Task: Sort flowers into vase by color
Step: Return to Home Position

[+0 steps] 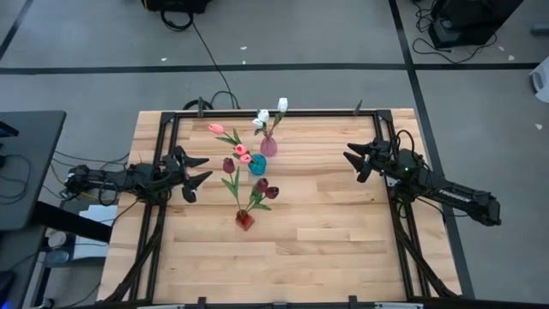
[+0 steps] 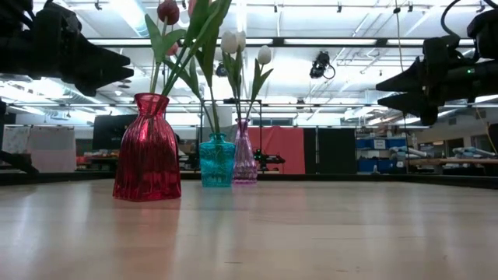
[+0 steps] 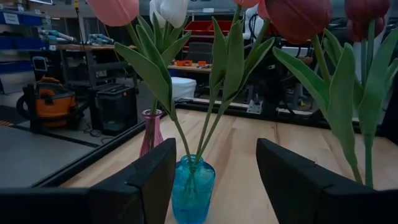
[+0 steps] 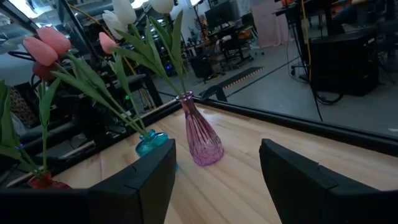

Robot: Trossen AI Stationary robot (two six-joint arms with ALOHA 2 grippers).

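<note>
Left gripper (image 1: pixel 206 168) hovers over the left side of the table (image 1: pixel 326 240), fingers spread wide, gripping nothing, well apart from the vases. In toward the middle stand three vases in a slanting row. The red vase (image 1: pixel 245 221) is nearest the low camera and holds the dark red tulips (image 1: pixel 261 184). In the low view the frame top cuts most of their heads away, with only one showing. Next comes the blue vase (image 1: pixel 257 165) with the pink tulips (image 1: pixel 216 129). From above, a pink head covers part of its mouth. Farthest back, the violet vase (image 1: pixel 268 147) carries the white tulips (image 1: pixel 282 105). At table height the stems and leaves cross, so counting stems per vase is hard. In the right wrist view the red vase is only a sliver at the edge. Right gripper (image 1: pixel 352 165) hangs over the right side, fingers parted and empty.
</note>
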